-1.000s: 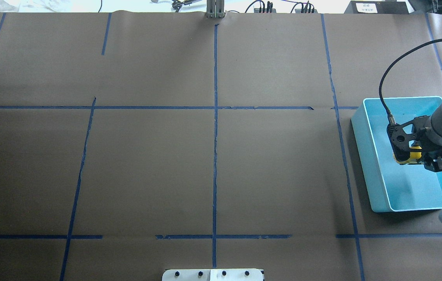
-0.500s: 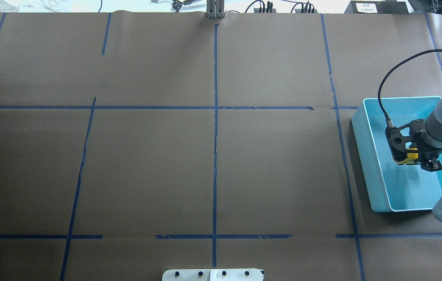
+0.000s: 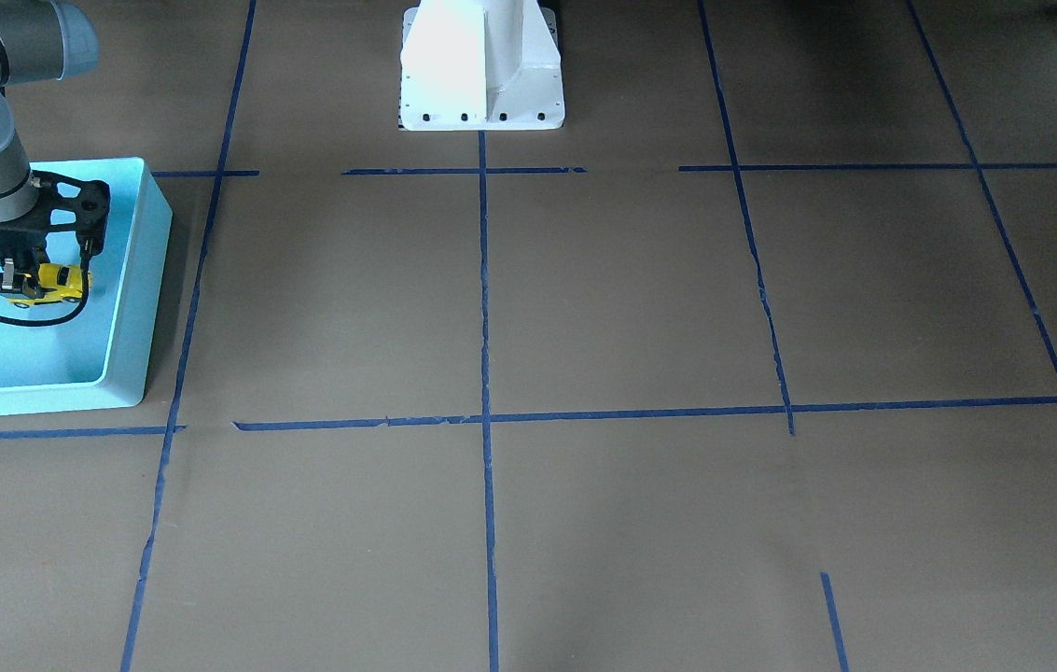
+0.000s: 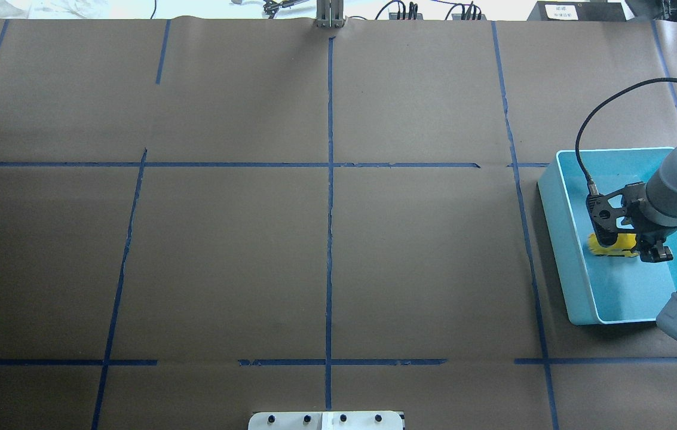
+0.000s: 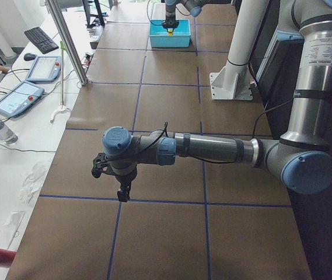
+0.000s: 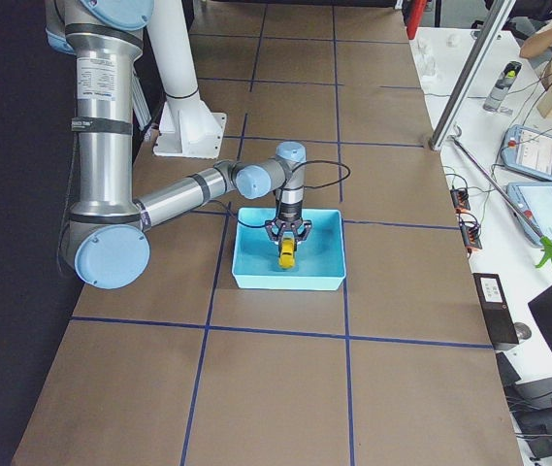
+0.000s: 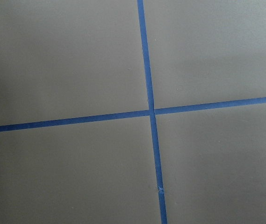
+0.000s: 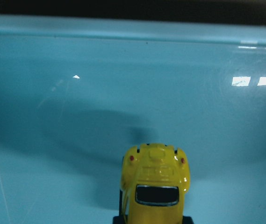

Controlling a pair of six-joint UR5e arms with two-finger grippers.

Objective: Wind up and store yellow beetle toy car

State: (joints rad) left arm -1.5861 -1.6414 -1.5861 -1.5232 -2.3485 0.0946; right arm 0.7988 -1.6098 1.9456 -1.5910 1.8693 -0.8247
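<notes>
The yellow beetle toy car (image 4: 608, 245) is inside the turquoise bin (image 4: 555, 203) at the table's right end. My right gripper (image 4: 629, 247) reaches down into the bin and is letting go of the car, which is low, near the bin floor. The right wrist view shows the car (image 8: 156, 179) from above at the bottom centre, over the bin floor (image 8: 76, 116). The front view shows the car (image 3: 57, 284) under the right gripper (image 3: 45, 277). My left gripper (image 5: 122, 191) hangs over bare table far from the bin; I cannot tell if it is open or shut.
Brown paper with blue tape lines (image 4: 330, 197) covers the table. The robot's white base (image 3: 481, 65) stands at the near edge. A black cable (image 4: 589, 125) loops from the right wrist over the bin. The left wrist view shows only a tape cross (image 7: 151, 112).
My right gripper has moved a little left and lower into the bin, and is now letting go of the car. The left arm is out of the earlier view.
</notes>
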